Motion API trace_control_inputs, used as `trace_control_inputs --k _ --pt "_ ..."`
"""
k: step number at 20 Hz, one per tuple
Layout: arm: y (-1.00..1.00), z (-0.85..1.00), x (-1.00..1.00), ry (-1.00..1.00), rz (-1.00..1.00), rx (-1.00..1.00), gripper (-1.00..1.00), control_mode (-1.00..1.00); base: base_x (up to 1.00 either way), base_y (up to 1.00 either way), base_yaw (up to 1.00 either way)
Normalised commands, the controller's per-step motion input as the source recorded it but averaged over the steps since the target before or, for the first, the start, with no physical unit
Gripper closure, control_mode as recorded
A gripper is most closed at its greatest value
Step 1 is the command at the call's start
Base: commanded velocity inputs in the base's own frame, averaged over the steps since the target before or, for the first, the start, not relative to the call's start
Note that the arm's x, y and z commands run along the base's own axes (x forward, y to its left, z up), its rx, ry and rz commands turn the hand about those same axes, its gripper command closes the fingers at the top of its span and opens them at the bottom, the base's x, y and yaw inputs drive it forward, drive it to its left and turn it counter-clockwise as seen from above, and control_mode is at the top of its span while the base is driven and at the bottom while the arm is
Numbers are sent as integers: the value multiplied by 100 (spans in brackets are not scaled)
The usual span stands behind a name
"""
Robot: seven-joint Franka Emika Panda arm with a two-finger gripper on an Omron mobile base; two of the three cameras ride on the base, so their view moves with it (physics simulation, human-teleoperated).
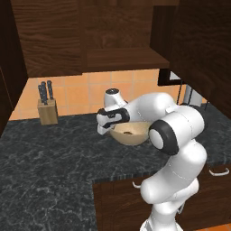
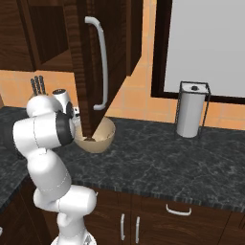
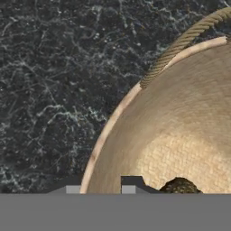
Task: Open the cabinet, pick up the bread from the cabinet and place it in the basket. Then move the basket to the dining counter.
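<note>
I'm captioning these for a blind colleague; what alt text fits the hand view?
A tan basket seen from above, the end effector astride its rim on a black marbled counter. A rope handle curves along the edge; something dark lies inside.

black marbled countertop (image 1: 45, 158), basket (image 1: 131, 134) (tan), knife block (image 1: 47, 111)

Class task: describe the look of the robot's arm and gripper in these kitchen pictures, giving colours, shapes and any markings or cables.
The arm is made of glossy white, rounded, bulbous links, joined by dark black rings at the joints. Its hand is white with a black band. The gripper ends in two small fingertips, dark with pale grey pads, squared in shape. No cables, logos or markings can be made out.
</note>
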Motion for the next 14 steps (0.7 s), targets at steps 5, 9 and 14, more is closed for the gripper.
trace_control_inputs --k 5,9,14 --pt "0 18 -15 -1 1 -3 100 -100 0 0 0" --pt "0 57 -42 0 15 -21 100 -100 0 0 0" --pt "3 50 -46 3 29 -25 100 -100 0 0 0"
